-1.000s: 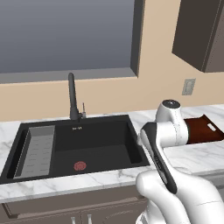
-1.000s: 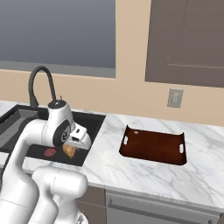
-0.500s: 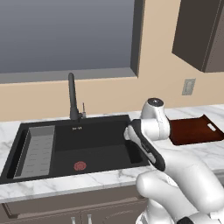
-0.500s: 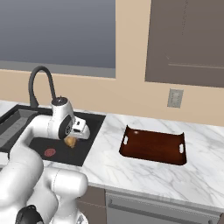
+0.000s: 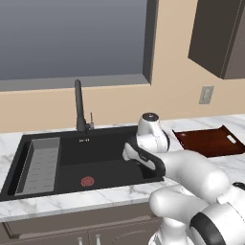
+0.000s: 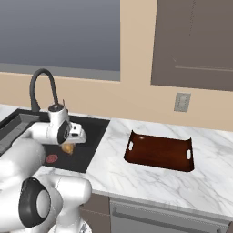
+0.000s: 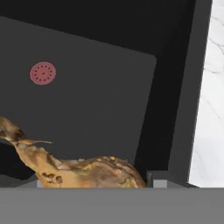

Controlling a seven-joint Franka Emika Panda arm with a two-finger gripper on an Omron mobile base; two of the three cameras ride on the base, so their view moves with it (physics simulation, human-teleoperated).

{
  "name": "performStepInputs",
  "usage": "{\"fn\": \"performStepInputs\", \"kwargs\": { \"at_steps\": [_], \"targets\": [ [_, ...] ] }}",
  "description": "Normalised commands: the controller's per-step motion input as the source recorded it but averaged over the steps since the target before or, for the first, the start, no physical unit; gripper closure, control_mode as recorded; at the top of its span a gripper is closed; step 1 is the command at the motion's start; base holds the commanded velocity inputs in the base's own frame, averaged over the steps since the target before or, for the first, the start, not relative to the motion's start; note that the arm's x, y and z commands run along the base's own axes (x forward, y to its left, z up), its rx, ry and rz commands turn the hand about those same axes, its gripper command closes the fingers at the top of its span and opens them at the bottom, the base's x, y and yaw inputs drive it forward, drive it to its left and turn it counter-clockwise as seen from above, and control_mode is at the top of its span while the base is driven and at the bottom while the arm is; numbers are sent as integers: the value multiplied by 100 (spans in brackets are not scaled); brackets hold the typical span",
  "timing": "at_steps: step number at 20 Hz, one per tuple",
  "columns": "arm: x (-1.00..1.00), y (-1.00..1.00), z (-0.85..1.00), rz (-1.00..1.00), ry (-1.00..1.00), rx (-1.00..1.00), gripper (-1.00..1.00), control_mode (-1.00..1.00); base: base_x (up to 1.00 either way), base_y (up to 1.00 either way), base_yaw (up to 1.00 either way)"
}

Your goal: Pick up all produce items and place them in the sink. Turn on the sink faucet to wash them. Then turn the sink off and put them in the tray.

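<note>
Golden-brown onion sits at the gripper's tips, over the sink floor near its right wall; whether the wide-set jaws grip it, I cannot tell. Judging by this, it should be lowered gently, clear of that wall. Faucet stands behind the sink; tray lies well right of it.

You are looking at a grey outlet plate sitting on the tan wall, below a dark cabinet.
</note>
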Motion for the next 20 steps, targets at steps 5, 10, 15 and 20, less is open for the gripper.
{"fn": "performStepInputs", "kwargs": {
  "at_steps": [5, 10, 15, 20],
  "targets": [
    [45, 32, -36, 7, 0, 0, 100, -100, 0, 0, 0],
    [39, 30, -28, 6, 2, 0, 100, -100, 0, 0, 0],
    [39, 7, -34, 2, 5, 0, 100, -100, 0, 0, 0],
    [30, 1, -45, 0, 4, -1, 100, -100, 0, 0, 0]
  ]
}}
